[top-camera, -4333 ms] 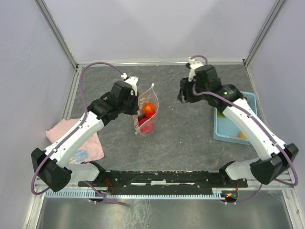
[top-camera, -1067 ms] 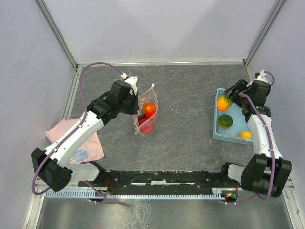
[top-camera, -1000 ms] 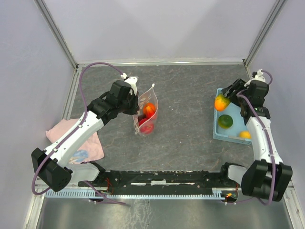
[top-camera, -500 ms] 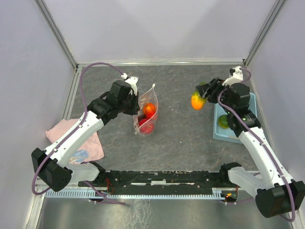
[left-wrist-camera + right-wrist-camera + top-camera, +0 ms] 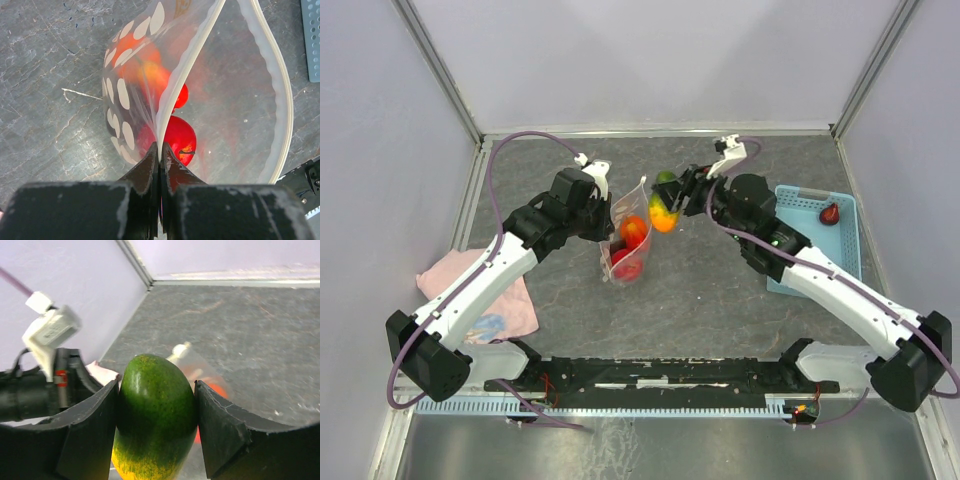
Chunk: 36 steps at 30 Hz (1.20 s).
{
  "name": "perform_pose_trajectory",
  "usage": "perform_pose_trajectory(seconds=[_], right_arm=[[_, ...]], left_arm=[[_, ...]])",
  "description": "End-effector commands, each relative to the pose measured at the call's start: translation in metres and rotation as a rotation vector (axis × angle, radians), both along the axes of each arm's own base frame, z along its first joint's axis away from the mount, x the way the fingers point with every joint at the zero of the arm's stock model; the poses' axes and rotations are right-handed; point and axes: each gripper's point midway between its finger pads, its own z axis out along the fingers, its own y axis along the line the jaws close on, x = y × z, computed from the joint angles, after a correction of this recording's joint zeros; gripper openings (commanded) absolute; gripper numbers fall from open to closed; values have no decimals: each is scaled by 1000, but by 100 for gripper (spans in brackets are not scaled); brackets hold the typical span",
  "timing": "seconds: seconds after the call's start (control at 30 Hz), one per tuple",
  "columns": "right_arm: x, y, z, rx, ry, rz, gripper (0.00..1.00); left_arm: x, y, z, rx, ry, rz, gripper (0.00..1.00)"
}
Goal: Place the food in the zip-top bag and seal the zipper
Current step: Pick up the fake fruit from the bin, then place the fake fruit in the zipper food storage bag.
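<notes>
One grey tabletop (image 5: 720, 290), lilac walls (image 5: 650, 60), left pincer (image 5: 160, 152) pinched shut on zip-top bag (image 5: 240, 100), right pincer (image 5: 156, 435) clasping mango (image 5: 155, 400).

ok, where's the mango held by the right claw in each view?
Top external: mango upper centre, in the right claw, just right of the zip-top bag.
Left wrist: not in it.
Right wrist: mango bottom centre, filling that claw.
Shared landmark: the bag, filling the left wrist view and behind the mango in the right wrist view.
</notes>
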Motion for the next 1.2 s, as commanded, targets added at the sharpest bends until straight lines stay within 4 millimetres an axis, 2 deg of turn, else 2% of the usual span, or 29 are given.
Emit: perform_pose_trajectory(seconds=[0.0,0.17,0.37,0.8,0.97,1.1,1.17], right_arm=[[-6,27,64,65,-200,-16,38],[-13,60,61,53,-242,-23,38],[-7,80,34,10,-256,-88,38],[2,80,-29,-22,-212,-182,38],[4,84,-42,-39,-192,-181,38],[8,89,-50,-73,-182,-183,43],[10,92,-55,-86,-177,-184,49]], left_arm=[[6,-6,8,-38,-20,-2,3],[6,-6,7,-38,-17,0,3],[6,-6,8,-40,-17,0,3],[7,-5,7,-39,-16,11,3],[7,-4,7,-41,-16,15,3],[8,-4,7,-41,-13,16,3],[7,-3,7,-40,-14,15,3]])
